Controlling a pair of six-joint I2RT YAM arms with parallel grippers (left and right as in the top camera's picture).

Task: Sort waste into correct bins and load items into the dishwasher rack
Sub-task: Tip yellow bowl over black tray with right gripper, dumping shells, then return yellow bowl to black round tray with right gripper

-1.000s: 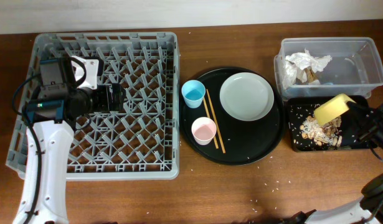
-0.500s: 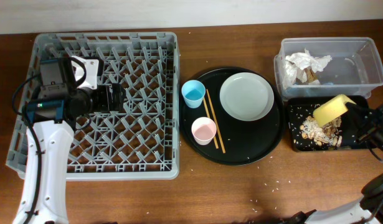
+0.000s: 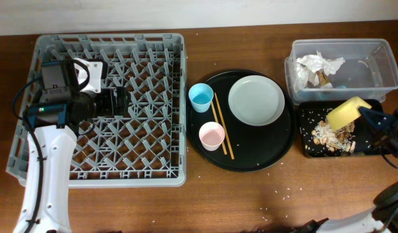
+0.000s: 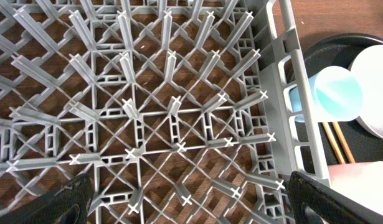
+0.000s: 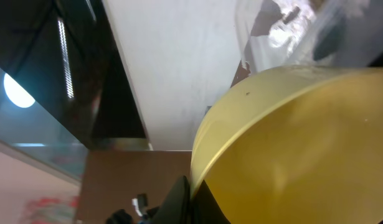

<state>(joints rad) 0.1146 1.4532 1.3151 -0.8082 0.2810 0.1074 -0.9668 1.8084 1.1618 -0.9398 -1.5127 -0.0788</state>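
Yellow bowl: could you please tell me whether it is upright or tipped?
Tipped: the yellow bowl tilts on edge over the black tray, held by the right gripper, with scraps below.

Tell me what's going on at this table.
The right gripper is shut on the yellow bowl, holding it tilted over the shallow black tray, where food scraps lie. The left gripper hangs open and empty over the dishwasher rack, with no dishes visible in it. The white plate, blue cup, pink cup and chopsticks sit on the round black tray, not yet loaded. Crumpled napkins are in the clear tub.
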